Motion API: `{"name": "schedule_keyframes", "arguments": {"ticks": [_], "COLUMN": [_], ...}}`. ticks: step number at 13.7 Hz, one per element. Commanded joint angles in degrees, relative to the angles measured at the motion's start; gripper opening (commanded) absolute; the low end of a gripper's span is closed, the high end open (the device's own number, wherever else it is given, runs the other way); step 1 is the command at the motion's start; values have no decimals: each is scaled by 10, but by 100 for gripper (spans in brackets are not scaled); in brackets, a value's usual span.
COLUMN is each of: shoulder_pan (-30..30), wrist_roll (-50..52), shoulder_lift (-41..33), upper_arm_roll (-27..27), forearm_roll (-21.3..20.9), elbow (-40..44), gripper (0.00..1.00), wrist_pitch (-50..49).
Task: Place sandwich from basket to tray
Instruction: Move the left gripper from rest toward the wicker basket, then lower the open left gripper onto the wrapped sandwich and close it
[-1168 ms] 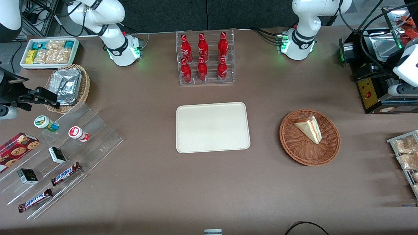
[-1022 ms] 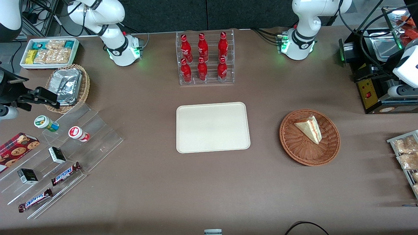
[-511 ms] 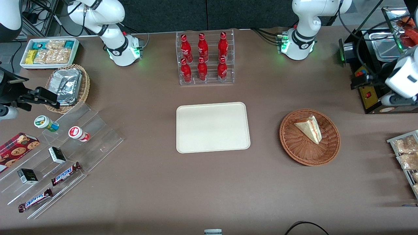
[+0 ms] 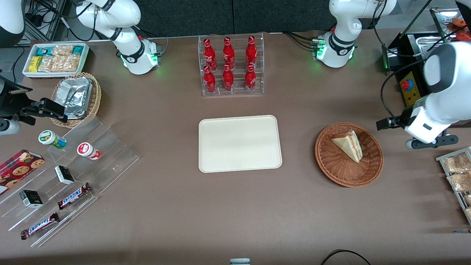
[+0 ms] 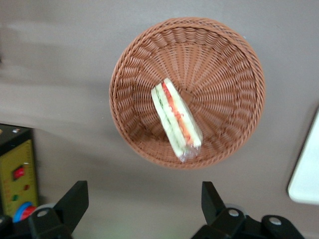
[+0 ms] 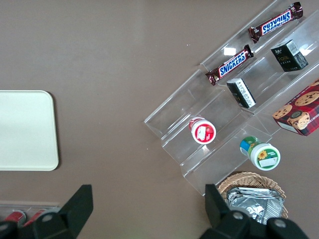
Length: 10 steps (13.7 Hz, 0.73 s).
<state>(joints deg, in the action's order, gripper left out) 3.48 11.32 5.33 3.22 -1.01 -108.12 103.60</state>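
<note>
Counter (image 4: 235, 206) carries the tray (image 4: 240, 143) at centre, bare. Basket (image 4: 349, 154) sits well apart from it, toward the working arm's end, holding the sandwich (image 4: 348, 145). End effector (image 5: 144, 206) hovers above the counter beside the basket, fingers (image 5: 75, 201) spread, gripping nothing.

Front overhead; wrist views downward, seemingly nearer

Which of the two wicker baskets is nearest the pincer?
The wide reddish-brown basket holding the sandwich; the open pincer hovers beside it. The tan basket of foil packets sits toward the parked arm's end.
</note>
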Motion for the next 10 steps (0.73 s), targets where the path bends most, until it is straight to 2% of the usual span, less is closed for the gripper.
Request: {"name": "schedule_keyframes", "arguments": {"ticks": [1, 2, 6, 10], "shoulder_pan": [13, 16, 46, 59], "wrist_roll": [98, 152, 275, 298], "shoulder_lift": [-16, -12, -11, -8], "upper_arm_roll": [-4, -5, -6, -6], "forearm_roll": [3, 15, 16, 13], "elbow": [-80, -102, -195, -244], "gripper": [100, 100, 100, 100], "wrist_pitch": [87, 118, 264, 337]}}
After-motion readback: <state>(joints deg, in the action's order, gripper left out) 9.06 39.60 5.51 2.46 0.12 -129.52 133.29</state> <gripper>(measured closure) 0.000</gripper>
